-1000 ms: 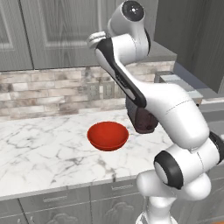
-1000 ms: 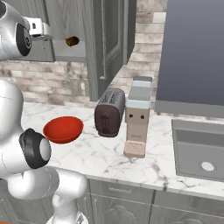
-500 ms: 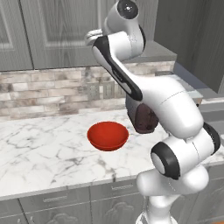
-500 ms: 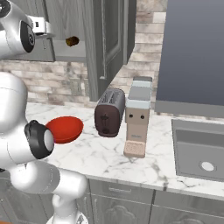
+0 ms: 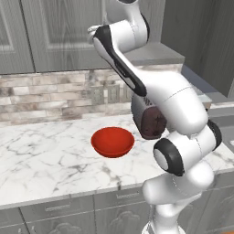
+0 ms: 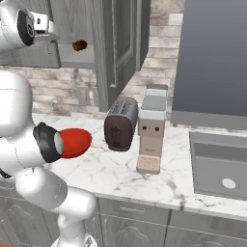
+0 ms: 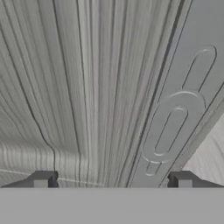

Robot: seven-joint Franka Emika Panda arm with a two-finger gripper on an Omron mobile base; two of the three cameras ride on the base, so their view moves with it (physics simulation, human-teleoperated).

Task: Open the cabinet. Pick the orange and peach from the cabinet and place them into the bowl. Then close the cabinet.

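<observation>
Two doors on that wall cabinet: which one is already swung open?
The right-hand door of the cabinet is open: it stands out edge-on toward the room above the toaster. The left door lies flat and shut.

Left base view: from behind the arm's left, looking forward and down over the counter (image 5: 41, 151); bowl (image 5: 112, 141) centre frame. Right base view: from the right, same counter, bowl at left, toaster (image 6: 120, 130) centre. Hand view: pressed close against the cabinet (image 7: 87, 87) door, wood grain across the frame.
</observation>
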